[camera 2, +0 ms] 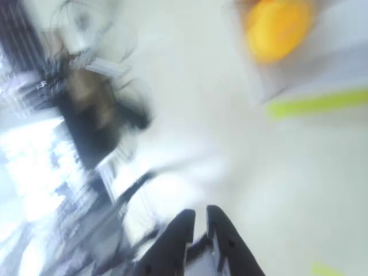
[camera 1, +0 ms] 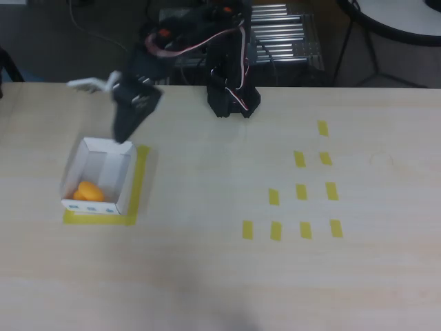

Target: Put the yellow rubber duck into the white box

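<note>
The arm's black pincer (camera 2: pixel 198 221) hangs empty, fingers nearly together. Just below it in the overhead view, the small rounded yellow rubber duck (camera 1: pixel 89 191) lies inside the low-walled white cardboard box (camera 1: pixel 118 181). The arm should probably lift straight away, clearing the box's wall

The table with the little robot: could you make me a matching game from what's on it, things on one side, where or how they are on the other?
Things:
1. yellow rubber duck
2. white box
3. gripper
4. yellow tape strips

Places or states:
A. scattered on the table's right half in the overhead view
B. lying inside the box
C. empty, fingertips nearly together
D. standing on a yellow tape outline

Pairs: 1-B, 2-D, 3-C, 4-A
</note>
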Robot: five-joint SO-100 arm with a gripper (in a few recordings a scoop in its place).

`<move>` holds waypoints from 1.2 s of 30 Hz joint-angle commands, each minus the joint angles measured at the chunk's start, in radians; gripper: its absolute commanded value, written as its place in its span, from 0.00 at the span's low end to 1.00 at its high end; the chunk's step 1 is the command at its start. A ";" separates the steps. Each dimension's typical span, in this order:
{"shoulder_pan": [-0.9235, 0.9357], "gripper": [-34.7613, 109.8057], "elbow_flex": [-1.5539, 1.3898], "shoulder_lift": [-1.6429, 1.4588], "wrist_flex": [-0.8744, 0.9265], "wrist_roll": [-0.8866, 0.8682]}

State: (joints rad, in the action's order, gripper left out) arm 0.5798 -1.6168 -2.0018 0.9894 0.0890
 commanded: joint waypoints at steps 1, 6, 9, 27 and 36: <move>-0.201 0.24 -0.247 -0.382 -0.097 -0.074; -0.397 0.24 -0.683 -0.718 -0.143 -0.084; -0.460 0.24 -0.914 -0.902 -0.130 -0.144; -0.566 0.24 -1.419 -1.333 0.117 -0.265; -0.578 0.24 -1.419 -1.333 0.121 -0.244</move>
State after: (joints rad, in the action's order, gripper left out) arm 0.0123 -3.0235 -3.2843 1.0968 -0.1580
